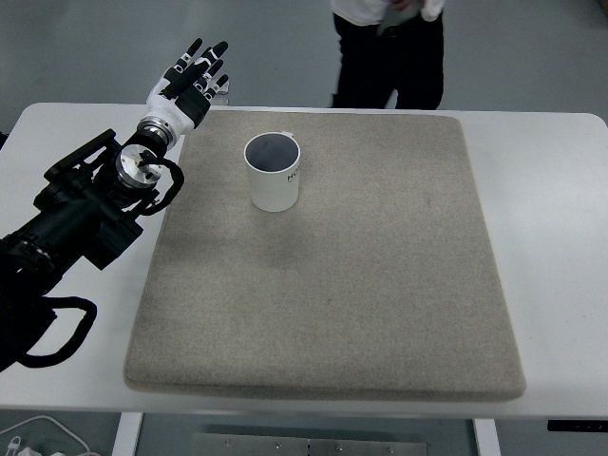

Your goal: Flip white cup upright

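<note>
Though the task asks for flipping, the white cup (274,173) already stands upright, mouth open to the camera, on the far left part of the grey mat (380,285) (dark lettering runs down its side). Well apart from it, off the mat's far left corner, the left hand (191,84) hovers with fingers spread, holding nothing. The mat lies on a white surface (541,190). A person (389,52) stands beyond the far edge.

Left arm enters from left edge, left hand (193,78) raised, fingers extended, holding nothing.
</note>
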Tool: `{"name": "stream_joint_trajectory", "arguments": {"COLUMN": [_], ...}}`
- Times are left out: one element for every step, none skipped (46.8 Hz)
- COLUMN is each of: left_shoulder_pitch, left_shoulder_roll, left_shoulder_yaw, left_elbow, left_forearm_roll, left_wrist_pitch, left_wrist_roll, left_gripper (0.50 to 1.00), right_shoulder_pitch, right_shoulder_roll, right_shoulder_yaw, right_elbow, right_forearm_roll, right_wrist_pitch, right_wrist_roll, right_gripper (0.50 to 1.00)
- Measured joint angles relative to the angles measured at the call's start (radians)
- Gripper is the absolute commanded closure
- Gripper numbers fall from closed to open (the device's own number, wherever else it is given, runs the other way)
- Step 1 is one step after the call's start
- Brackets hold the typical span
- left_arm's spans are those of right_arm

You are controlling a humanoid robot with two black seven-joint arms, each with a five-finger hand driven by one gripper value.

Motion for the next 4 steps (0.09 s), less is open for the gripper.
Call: {"name": "stream_joint_trajectory", "arguments": {"left_shoulder_pitch": [0.000, 0.000, 0.000, 0.000], "left_shoulder_roll": [0.000, 0.000, 0.000, 0.000], "left_shoulder_yaw": [0.000, 0.000, 0.000, 0.000], "left_elbow": [0.000, 0.000, 0.000, 0.000], "left_forearm_roll": [0.000, 0.000, 0.000, 0.000], "left_wrist_pitch": [0.000, 0.000, 0.000, 0.000], "left_wrist_roll": [0.000, 0.000, 0.000, 0.000], "left_gripper": [0.506, 0.506, 0.506, 0.506], "right_shoulder_pitch": [0.000, 0.000, 0.000, 0.000], "right_shoulder_roll": [0.000, 0.000, 0.000, 0.000], "right_shoulder_yaw": [0.000, 0.000, 0.000, 0.000], "right_elbow": [0.000, 0.000, 0.000, 0.000], "right_forearm_roll": [0.000, 0.000, 0.000, 0.000], "right_wrist_pitch": [0.000, 0.000, 0.000, 0.000], "right_wrist_roll": [0.000, 0.000, 0.000, 0.000], "right_gripper": [0.570, 0.570, 0.570, 0.570]}}
